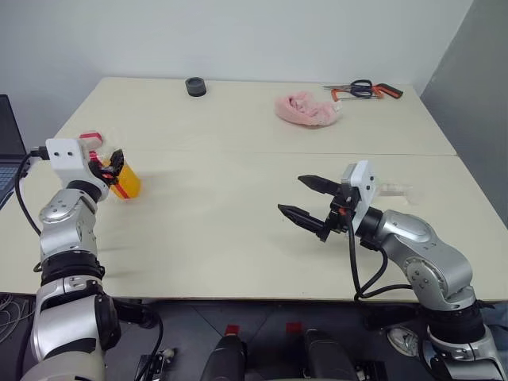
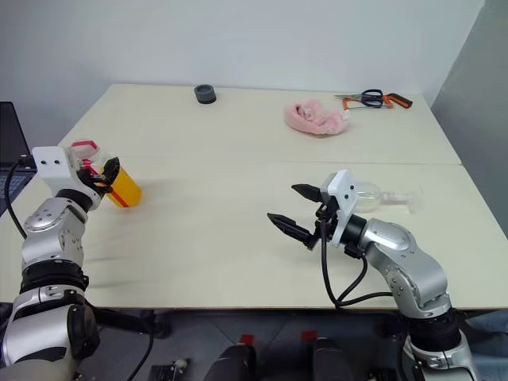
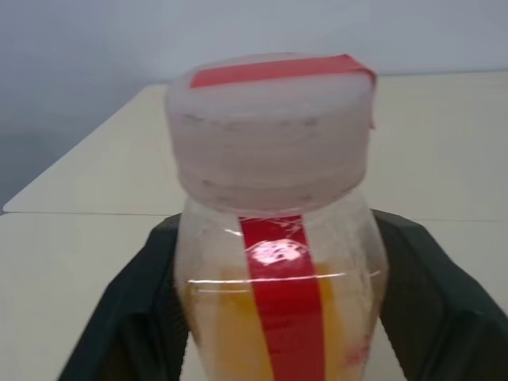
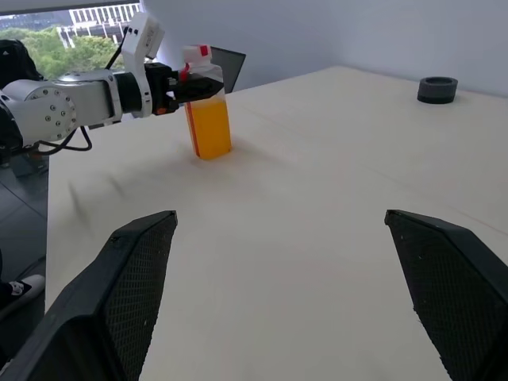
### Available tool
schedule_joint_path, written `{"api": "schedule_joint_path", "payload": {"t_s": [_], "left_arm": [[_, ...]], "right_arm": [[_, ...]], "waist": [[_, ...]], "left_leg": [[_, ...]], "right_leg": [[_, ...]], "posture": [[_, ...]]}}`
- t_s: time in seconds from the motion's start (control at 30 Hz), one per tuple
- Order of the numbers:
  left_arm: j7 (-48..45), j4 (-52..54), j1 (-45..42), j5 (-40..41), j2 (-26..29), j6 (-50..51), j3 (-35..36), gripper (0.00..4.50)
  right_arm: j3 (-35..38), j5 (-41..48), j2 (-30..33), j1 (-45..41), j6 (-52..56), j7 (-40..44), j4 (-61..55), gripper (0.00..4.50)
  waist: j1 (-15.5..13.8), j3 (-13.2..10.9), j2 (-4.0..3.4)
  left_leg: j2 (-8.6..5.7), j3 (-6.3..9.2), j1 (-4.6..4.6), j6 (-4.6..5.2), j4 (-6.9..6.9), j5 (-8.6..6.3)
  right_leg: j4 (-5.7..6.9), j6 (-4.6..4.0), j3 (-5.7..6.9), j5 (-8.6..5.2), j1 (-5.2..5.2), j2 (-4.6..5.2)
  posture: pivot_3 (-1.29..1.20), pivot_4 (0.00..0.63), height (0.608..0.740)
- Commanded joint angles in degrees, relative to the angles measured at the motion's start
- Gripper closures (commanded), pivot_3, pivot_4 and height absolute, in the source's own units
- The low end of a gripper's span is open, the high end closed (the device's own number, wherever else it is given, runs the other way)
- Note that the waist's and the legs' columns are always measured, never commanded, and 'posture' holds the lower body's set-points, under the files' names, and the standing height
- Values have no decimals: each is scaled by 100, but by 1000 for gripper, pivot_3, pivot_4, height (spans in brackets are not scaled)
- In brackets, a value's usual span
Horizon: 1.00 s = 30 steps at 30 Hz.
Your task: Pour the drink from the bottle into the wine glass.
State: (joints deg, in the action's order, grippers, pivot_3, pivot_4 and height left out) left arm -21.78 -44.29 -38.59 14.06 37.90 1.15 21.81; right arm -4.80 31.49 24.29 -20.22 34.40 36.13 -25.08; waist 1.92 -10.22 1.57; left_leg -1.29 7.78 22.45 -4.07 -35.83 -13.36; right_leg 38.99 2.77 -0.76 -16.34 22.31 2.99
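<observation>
The bottle stands upright on the table near its left edge, well apart from the wine glass, which lies on its side on the right half of the table. The drink fills the bottle's lower part, orange and translucent. In the left wrist view the white cap with its red mark sits on the neck, and a red label strip runs down the front.

The left gripper reaches level from its bent arm and is clamped on the bottle's upper body, one black finger pressed against each side below the cap. The bottle's base is cut off in that close view.

The right gripper hovers above the table between the bottle and the glass, pointing toward the bottle, its two fingers spread wide apart with nothing between them. That arm's wrist hides part of the glass bowl; the stem and foot are faint against the pale tabletop.

Far beyond the bottle lie a dark round object, a pink cloth and scissors.
</observation>
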Motion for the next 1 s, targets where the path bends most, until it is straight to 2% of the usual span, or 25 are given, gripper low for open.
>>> {"api": "schedule_joint_path", "payload": {"t_s": [0.03, 0.67, 0.8, 1.0], "left_arm": [[70, 163, -14, 46, 58, -6, 85, 2601], [-13, 1632, 563, 308, -405, 440, -13, 2648], [-357, 2019, 600, 362, -531, 625, -227, 2649], [-1191, 2771, 575, 535, -788, 984, -851, 2658]], "right_arm": [[71, 47, -29, -32, -65, -12, -173, 0], [71, -206, -31, -74, -471, 70, -121, 0], [155, -299, 93, 105, -672, 109, -310, 0], [475, -39, 425, 388, -393, 91, -807, 0]], "waist": [[4, 0, 0], [-7, 0, 0], [-16, 0, 0], [-18, -1, 1]], "left_leg": [[0, 0, 0, 0, 0, 0], [-3, 0, 1, 0, -1, 0], [-3, 0, 2, 0, -2, 0], [-5, 2, 10, 0, -6, 0]], "right_leg": [[0, 0, -1, 0, 0, 0], [-1, 0, -1, 0, 0, 3], [-1, 0, 0, 0, -1, 3], [-3, 1, 1, 1, 0, 5]], "posture": [[0, 150, 740], [0, 150, 740], [0, 150, 740], [0, 150, 740]]}}
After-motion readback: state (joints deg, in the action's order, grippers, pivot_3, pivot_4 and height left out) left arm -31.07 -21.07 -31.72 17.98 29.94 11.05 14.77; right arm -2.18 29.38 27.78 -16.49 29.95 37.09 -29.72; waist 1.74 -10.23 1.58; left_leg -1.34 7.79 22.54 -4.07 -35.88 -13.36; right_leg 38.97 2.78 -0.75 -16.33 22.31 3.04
